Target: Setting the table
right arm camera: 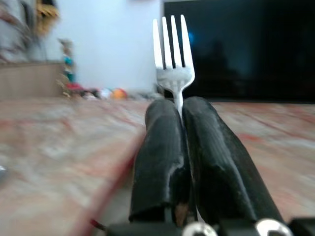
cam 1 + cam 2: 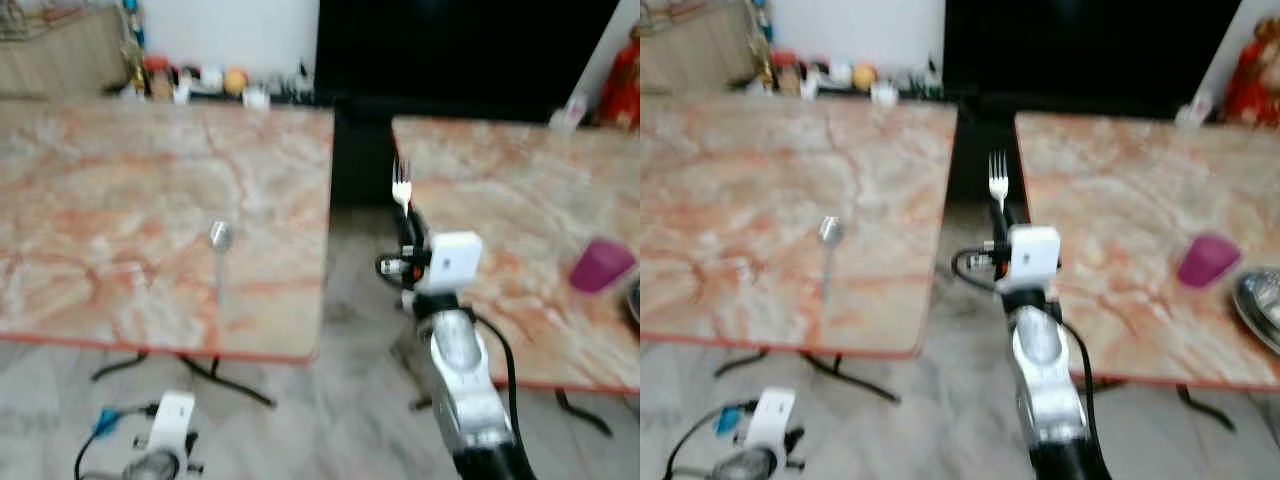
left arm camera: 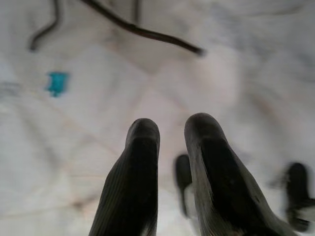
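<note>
My right gripper is shut on the handle of a silver fork, which points forward, nearly level, with its tines away from the gripper. It hovers over the gap between two marble tables, close to the right table's near left edge. The right wrist view shows the fork pinched between the two black fingers. A silver spoon lies on the left table, near its front right. My left arm hangs low at the bottom left; its gripper is slightly open over the floor, holding nothing.
A pink cup lies on the right table, with the rim of a metal bowl at the far right edge. Small items line the back wall. Black table legs stand on the pale floor.
</note>
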